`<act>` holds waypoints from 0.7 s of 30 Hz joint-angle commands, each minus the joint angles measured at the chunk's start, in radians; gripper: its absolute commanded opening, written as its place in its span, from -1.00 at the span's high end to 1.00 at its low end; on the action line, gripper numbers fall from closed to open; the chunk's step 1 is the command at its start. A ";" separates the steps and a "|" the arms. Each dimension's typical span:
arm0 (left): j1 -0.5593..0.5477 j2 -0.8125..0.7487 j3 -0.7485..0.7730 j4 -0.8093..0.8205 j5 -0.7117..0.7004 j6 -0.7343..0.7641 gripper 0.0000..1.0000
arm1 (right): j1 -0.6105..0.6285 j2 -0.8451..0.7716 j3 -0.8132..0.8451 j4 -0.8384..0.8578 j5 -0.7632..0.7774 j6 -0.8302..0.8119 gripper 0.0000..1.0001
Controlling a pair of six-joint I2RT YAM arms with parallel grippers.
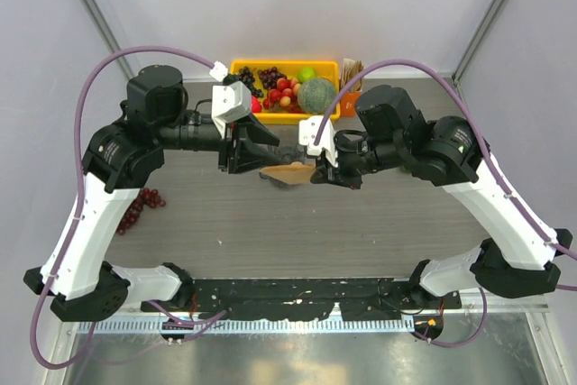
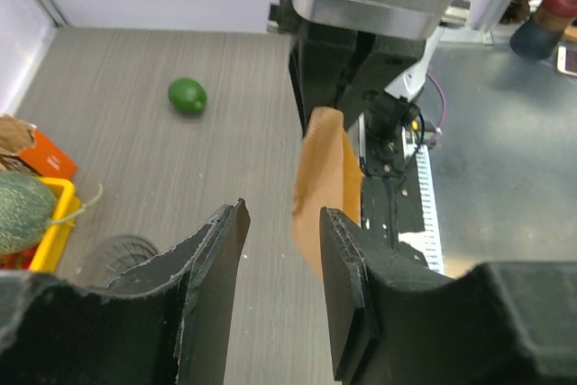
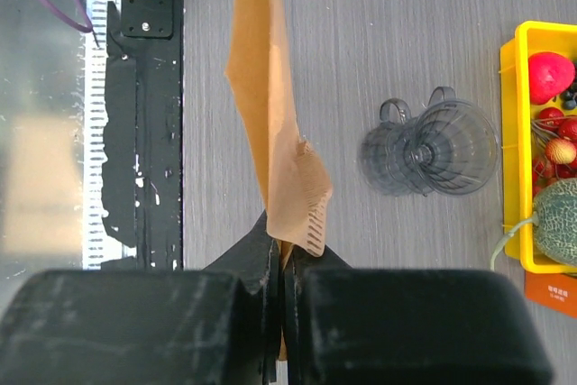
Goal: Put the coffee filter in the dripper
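The coffee filter [image 3: 270, 123] is a thin tan paper cone held in the air over the table between both arms; it also shows in the top view [image 1: 288, 173]. My right gripper [image 3: 284, 254] is shut on its crimped edge. My left gripper [image 2: 284, 223] is open, and the filter's far end [image 2: 325, 169] sits just beyond its right fingertip, partly hidden by it. The dripper [image 3: 433, 149], smoky-grey and ribbed, stands on the table beneath and just behind the filter, near the yellow tray. Its rim peeks past the left finger in the left wrist view [image 2: 117, 254]. In the top view the arms partly hide it.
A yellow tray [image 1: 279, 117] of fruit with a green melon [image 1: 316, 95] stands at the back. Brown papers with an orange box [image 1: 350, 74] are beside it. A bunch of red grapes lies at left. A green fruit [image 2: 187, 96] lies on the table.
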 commanded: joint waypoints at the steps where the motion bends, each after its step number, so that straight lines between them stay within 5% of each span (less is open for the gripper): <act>1: -0.016 -0.013 0.032 -0.079 -0.013 0.080 0.09 | 0.010 0.018 0.053 -0.033 0.043 -0.029 0.90; 21: -0.081 -0.017 -0.004 -0.073 -0.014 0.124 0.07 | 0.041 0.085 0.126 -0.104 0.078 -0.053 0.90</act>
